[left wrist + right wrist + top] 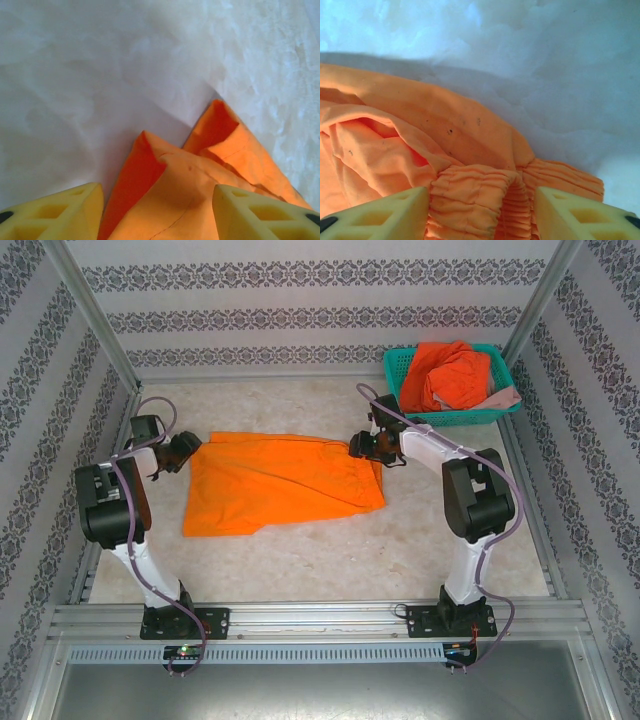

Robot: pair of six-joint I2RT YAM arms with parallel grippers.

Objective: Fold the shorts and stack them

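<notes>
The yellow-orange shorts (285,483) lie spread flat mid-table. My left gripper (190,450) stands open at their far left corner; in the left wrist view its yellow fingers (65,212) straddle a leg-hem corner of the shorts (185,195), and the gripper (157,200) has cloth under the gap. My right gripper (362,445) is open at the far right corner, with the gathered waistband (480,195) bunched up between the fingers of the gripper (480,200). The red-orange shorts (450,375) and the dusty pink shorts (503,398) are heaped in the basket.
A teal mesh basket (400,368) stands at the back right corner, close behind the right arm. Patterned walls and metal posts close in the table (330,550) on three sides. Bare tabletop lies in front of the spread shorts.
</notes>
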